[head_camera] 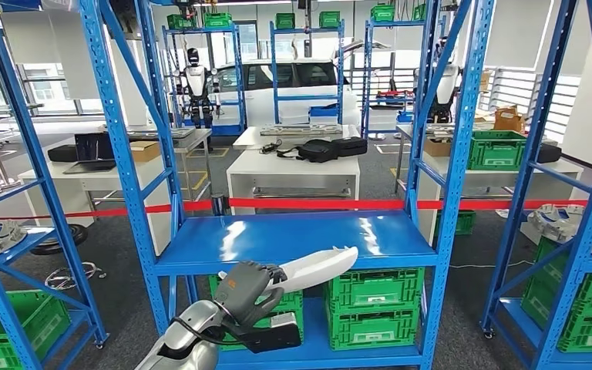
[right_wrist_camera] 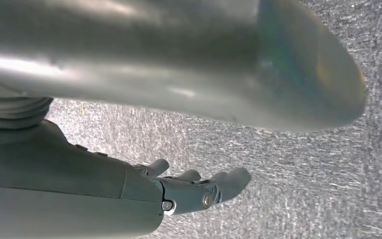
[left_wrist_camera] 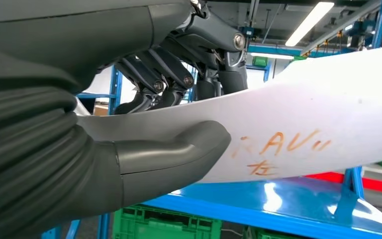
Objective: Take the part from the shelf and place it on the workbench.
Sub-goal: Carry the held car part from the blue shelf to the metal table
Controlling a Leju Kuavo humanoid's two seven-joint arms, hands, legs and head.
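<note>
Left hand (head_camera: 248,290) gripped the white part (head_camera: 316,267), held just off the front edge of the blue shelf (head_camera: 293,239).

Thumb (left_wrist_camera: 179,149) lay under the part, fingers (left_wrist_camera: 164,79) over it. Right hand (right_wrist_camera: 194,191) hung over grey floor, holding nothing, fingers loosely extended. Advice: keep the long part level, clear the shelf uprights before turning toward the workbench, since its far end overhangs.
</note>
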